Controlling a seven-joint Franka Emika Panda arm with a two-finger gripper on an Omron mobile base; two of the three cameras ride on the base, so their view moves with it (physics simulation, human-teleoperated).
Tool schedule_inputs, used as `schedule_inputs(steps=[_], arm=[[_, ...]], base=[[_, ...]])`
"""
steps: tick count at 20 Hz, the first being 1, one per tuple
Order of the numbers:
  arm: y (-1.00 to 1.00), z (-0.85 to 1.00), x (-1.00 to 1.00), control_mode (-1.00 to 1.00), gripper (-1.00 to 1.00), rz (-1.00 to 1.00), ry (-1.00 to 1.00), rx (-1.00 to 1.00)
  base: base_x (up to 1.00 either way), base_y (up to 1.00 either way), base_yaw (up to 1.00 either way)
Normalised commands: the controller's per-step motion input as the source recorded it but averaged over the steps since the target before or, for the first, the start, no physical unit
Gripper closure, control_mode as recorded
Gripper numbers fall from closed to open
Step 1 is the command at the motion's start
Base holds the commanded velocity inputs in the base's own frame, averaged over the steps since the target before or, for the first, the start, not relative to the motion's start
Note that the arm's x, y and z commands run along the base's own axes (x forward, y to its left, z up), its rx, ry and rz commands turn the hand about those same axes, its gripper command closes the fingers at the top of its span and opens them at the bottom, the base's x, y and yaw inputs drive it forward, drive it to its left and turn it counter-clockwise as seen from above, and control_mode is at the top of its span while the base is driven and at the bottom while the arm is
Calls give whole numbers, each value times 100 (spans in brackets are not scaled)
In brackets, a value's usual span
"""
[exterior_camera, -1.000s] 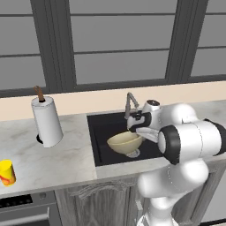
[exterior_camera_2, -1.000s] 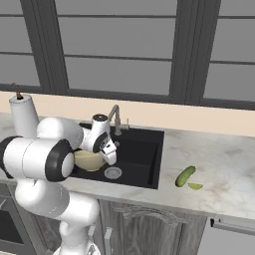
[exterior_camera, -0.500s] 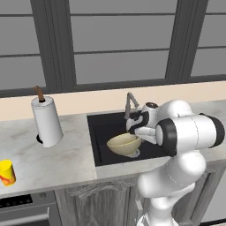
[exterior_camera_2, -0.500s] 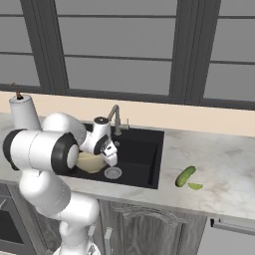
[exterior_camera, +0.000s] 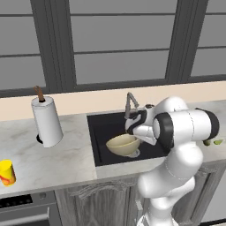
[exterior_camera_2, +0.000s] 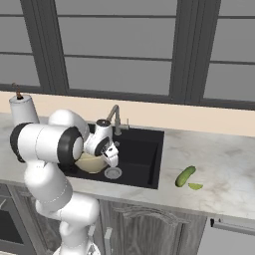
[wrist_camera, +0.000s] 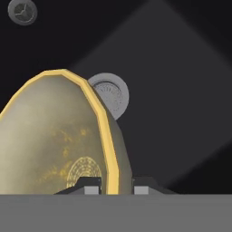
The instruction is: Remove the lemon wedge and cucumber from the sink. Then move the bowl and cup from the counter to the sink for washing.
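From the left base view, the bowl point(exterior_camera: 123, 145) hangs inside the black sink point(exterior_camera: 102, 130), near the grey faucet point(exterior_camera: 130, 102), and the gripper point(exterior_camera: 134, 133) holds it at its right rim; the yellow cup point(exterior_camera: 6, 172) stands far to the left on the counter point(exterior_camera: 53, 159), past the paper towel roll point(exterior_camera: 46, 120), so it waits for its turn. From the right base view, the cucumber point(exterior_camera_2: 185, 176) and the small lemon wedge point(exterior_camera_2: 195, 186) lie on the counter to the right of the basin, so I judge the first part done, and the bowl point(exterior_camera_2: 90, 162) sits low beside the round drain point(exterior_camera_2: 113, 173). In the hand view, the two finger tips point(wrist_camera: 92, 186) stand one on each side of the yellow rim of the bowl point(wrist_camera: 54, 140), so the jaws are clamped on the rim, with the drain point(wrist_camera: 111, 94) behind it. To do this step well, I think the arm should lower the bowl until its bottom rests flat on the sink floor, then open the jaws and rise straight up, so the rim is not dragged and the bowl does not tip over.
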Motion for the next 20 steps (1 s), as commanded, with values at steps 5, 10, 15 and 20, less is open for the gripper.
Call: schedule_inputs(steps=[5,10,15,20], arm=[[1,-13,13,-100,100,2,-4,4],[2,-12,9,-100,100,2,-7,4],[8,-14,5,-100,100,2,-6,2],[10,-13,6,-100,100,3,-6,2]], base=[[0,0,0],[0,0,0],[0,0,0],[0,0,0]])
